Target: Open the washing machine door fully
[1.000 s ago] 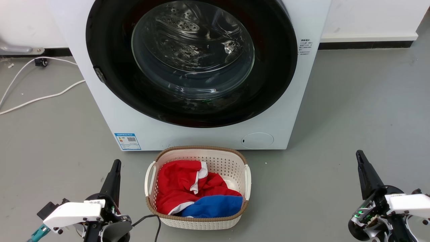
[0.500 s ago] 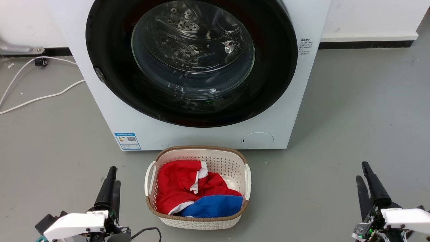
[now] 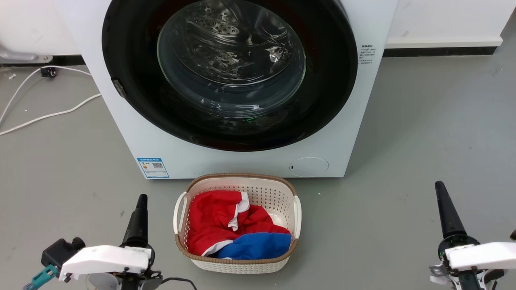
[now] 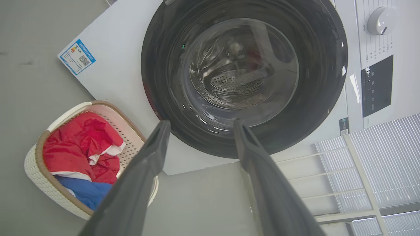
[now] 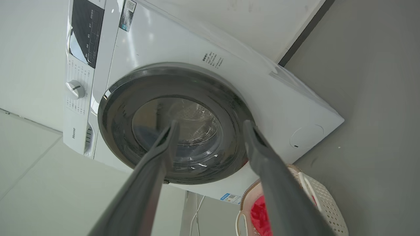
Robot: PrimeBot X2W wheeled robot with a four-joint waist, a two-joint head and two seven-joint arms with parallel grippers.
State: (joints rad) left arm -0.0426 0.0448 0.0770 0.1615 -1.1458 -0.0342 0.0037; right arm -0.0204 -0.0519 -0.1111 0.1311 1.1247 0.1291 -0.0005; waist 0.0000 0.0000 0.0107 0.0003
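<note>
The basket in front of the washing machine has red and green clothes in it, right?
Almost. The basket does sit in front of the washing machine, but the clothes in it are red and blue, with a bit of white, not green. The head view shows this best.

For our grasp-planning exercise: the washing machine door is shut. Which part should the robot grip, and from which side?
Probably the small grey catch at the left edge of the black rim of the washing machine door; elsewhere the rim looks smooth and offers no hold. Approach from the left with the open left gripper, the nearer one.
</note>
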